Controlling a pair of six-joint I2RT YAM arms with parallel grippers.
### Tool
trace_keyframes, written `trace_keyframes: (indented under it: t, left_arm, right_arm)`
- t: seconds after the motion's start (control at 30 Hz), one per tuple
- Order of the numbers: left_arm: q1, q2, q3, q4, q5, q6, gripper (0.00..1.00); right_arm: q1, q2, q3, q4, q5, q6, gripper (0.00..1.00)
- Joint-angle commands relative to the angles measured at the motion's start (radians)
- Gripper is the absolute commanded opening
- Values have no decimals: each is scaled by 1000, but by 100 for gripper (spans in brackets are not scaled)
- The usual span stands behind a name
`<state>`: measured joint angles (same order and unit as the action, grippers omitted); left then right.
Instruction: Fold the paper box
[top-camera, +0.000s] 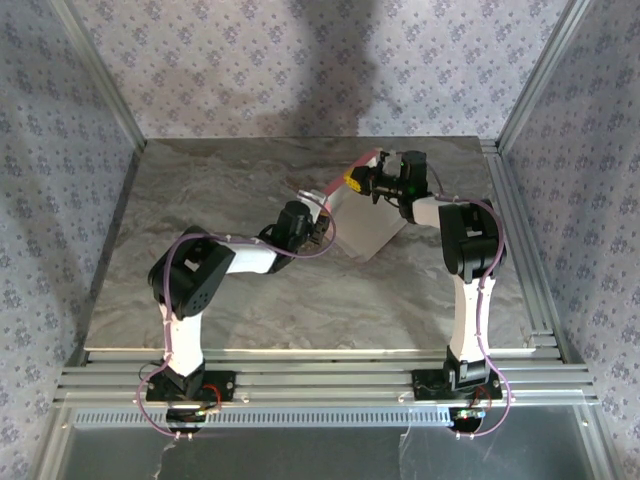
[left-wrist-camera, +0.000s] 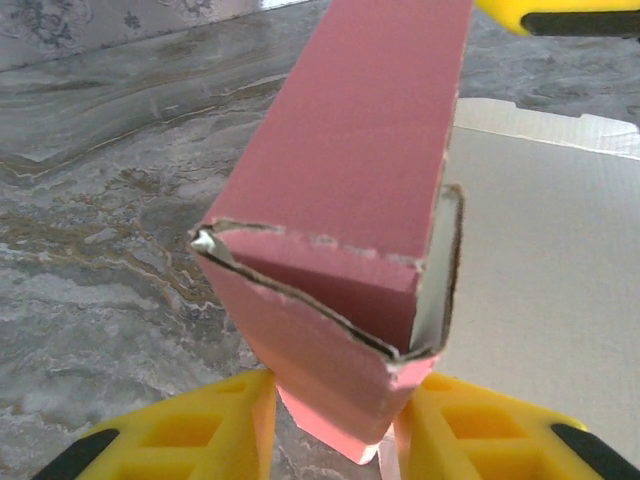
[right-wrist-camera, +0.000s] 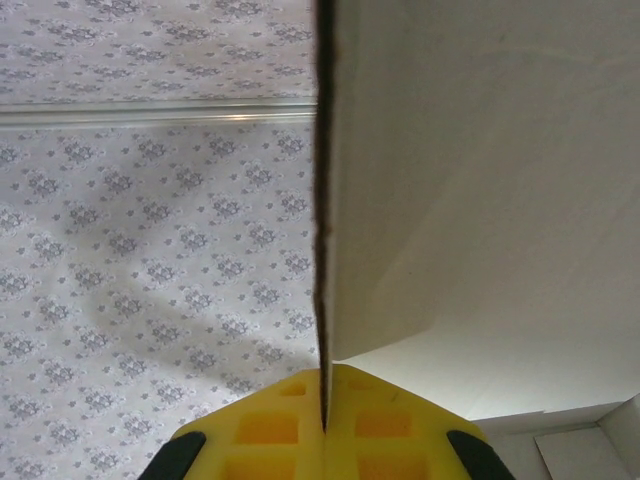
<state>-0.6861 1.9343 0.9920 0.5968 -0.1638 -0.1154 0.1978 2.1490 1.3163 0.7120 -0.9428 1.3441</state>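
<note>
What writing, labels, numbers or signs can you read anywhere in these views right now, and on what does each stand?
No readable text in any view.
The paper box is plain pink outside and plain pale inside, with no print.
The left claw and right claw are bare yellow and black, with no marking.
The wallpaper bears only a small flower pattern.

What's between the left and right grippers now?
The paper box; its pale sheet spans from left gripper to right gripper, clearest in the top view.
</note>
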Motion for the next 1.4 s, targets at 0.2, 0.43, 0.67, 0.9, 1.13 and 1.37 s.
trace_keyframes:
  t: [0.2, 0.43, 0.67, 0.9, 1.13, 1.37]
  left_arm:
    - [-28, 58, 133, -86, -160, -39, 22]
    - [-36, 78, 207, -219, -278, -100, 11]
    - [-41, 95, 291, -378, -380, -165, 3]
    - [-41, 127, 385, -552, -444, -233, 0]
    - [-42, 121, 410, -662, -462, -219, 0]
    - [-42, 79, 369, -688, -478, -144, 0]
  right_arm:
    - [9, 12, 3, 30, -20, 20, 0]
    - [10, 11, -9, 33, -10, 23, 0]
    - [21, -3, -31, 35, 32, 37, 0]
    - [50, -36, -69, 5, 146, 53, 0]
    - [50, -115, -103, -40, 246, 56, 27]
    - [44, -200, -88, -30, 253, 91, 63]
